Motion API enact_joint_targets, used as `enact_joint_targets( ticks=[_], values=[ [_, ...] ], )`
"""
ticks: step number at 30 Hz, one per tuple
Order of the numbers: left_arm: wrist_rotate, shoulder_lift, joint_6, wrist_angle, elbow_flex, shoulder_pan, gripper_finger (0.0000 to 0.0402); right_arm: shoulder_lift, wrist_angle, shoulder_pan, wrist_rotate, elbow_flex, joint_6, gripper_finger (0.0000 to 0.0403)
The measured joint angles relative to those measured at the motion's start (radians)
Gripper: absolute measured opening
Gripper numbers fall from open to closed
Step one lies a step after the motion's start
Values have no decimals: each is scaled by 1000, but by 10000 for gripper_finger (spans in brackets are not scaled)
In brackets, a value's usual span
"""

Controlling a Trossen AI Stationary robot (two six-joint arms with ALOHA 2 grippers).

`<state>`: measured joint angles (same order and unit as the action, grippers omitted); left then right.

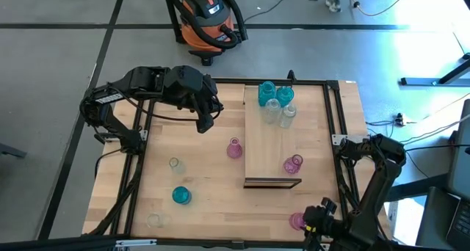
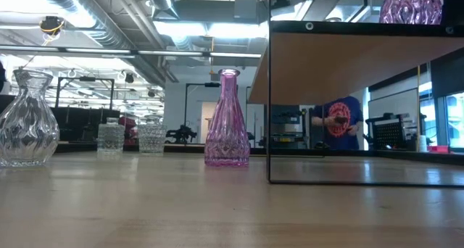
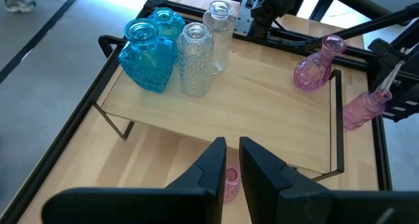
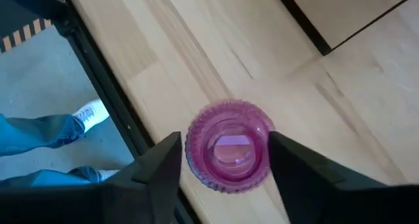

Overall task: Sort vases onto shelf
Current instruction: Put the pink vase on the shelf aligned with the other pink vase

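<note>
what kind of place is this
Probably a robotics lab or workshop: bare concrete floor, a shop vacuum beside the table, exposed ceiling ducts, and a person standing in the open room behind.

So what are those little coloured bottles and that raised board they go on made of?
The vases, like the pink one and the teal one, look like pressed glass: you can see through them, and they have cut patterns and shiny highlights. The shelf seems to be pale wood or veneer with a matte finish and visible grain, standing on thin black legs, probably metal.
</note>
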<state>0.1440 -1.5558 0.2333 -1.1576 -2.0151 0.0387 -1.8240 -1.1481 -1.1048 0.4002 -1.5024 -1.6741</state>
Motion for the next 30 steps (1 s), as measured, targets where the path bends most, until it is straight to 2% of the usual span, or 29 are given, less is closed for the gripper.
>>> enact_joint_targets(
  ticks=[6,16,19,22,30],
  values=[
    [0,0,0,0,0,0,37,0,3,8,-1,0,0,81],
    [0,0,-6,0,0,0,37,35,12,32,-73,-4,40,80],
    [0,0,-6,0,0,0,37,64,-2,73,-97,-46,155,80],
    [0,0,-6,0,0,0,37,82,-46,123,-75,-121,282,80],
    [0,0,-6,0,0,0,37,86,-208,267,-54,-441,660,80]
  ],
)
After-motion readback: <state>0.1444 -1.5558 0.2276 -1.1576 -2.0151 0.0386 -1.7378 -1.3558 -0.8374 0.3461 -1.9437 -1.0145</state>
